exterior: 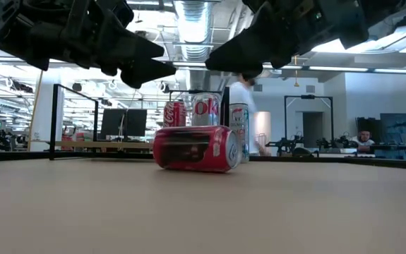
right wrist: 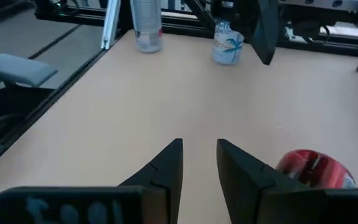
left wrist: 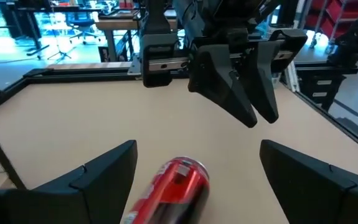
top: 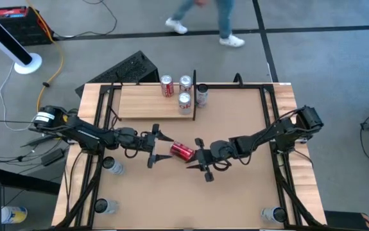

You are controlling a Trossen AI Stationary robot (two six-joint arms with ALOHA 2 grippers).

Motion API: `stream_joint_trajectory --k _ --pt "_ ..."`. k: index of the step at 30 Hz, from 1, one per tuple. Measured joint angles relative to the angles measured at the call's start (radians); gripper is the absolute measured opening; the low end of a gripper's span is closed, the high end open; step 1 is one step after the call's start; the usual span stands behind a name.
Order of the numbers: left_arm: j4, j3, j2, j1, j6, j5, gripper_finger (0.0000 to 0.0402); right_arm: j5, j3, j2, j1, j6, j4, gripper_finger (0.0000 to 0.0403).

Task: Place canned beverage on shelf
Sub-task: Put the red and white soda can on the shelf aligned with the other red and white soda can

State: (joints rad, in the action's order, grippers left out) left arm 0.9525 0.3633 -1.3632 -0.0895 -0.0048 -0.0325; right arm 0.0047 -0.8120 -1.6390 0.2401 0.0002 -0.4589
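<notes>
Left gripper (top: 156, 146) spread wide, right gripper (top: 203, 160) nearly together, flanking the toppled, frame-cropped red can (top: 181, 151).

the only readable lettering is "oke" in red on a silver can (exterior: 205, 109) standing at centre of the low view; other cans' markings are too blurred to read.

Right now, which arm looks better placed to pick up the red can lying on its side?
Probably the left: its end effector is open, the can lying between its fingers. The right end effector is narrow and beside the can.
</notes>
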Motion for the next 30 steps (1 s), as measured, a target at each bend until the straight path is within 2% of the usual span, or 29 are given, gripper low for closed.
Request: stream_joint_trajectory --k 5,10,15,20,23,27,30 --pt "-0.035 0.005 0.000 0.003 0.000 -0.069 0.0324 0.110 0.000 0.000 -0.001 0.001 0.011 0.0120" --pt "-0.315 0.117 0.000 0.035 0.011 -0.060 0.0325 0.118 0.000 0.006 -0.003 -0.008 0.008 0.0120" --pt "-0.568 0.255 0.000 0.055 0.115 -0.035 0.0325 0.118 0.000 0.010 -0.007 -0.013 0.014 0.0120" --pt "-0.691 0.347 -0.001 0.088 0.243 -0.026 0.0325 0.127 -0.001 0.137 0.012 -0.027 0.189 0.0120" --pt "-0.753 0.409 -0.029 0.130 0.289 0.033 0.0325 0.129 0.000 0.227 0.027 -0.005 0.289 0.0120" --pt "-0.850 0.503 -0.134 0.197 0.340 0.135 0.0325 0.133 0.000 0.322 0.051 0.007 0.357 0.0120" --pt "-0.932 0.614 -0.235 0.233 0.397 0.143 0.0325 0.132 0.000 0.375 0.072 0.003 0.413 0.0120"
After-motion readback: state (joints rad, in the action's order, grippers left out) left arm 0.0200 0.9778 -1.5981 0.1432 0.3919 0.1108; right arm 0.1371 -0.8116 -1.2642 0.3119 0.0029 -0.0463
